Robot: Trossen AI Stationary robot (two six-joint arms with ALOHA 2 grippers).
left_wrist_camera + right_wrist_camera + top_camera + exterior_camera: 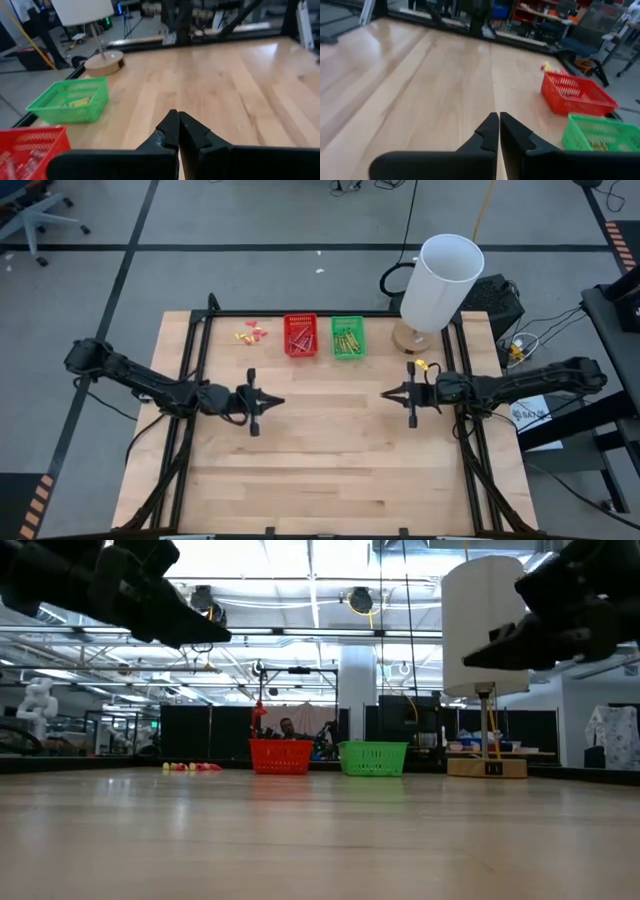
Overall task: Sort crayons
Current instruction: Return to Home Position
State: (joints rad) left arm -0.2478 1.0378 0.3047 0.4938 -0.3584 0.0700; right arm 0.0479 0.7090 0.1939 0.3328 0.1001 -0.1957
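Reddish-brown crayons (300, 337) lie in a red basket (300, 351) at the table's far edge. Yellow-green crayons (347, 338) lie in a green basket (347, 353) right beside it. My left gripper (281, 402) hangs shut over the table's left middle, pointing toward the centre; the left wrist view shows its fingers (176, 131) closed on nothing. My right gripper (383, 393) hangs shut over the right middle, facing the left one, and nothing sits between its closed fingertips in the right wrist view (498, 127). Both are clear of the table top.
Small yellow and pink scraps (252, 333) lie left of the red basket. A white lamp (440, 280) on a round wooden base (415, 337) stands at the far right corner. Bare wooden table (330, 460) spreads between and in front of the arms.
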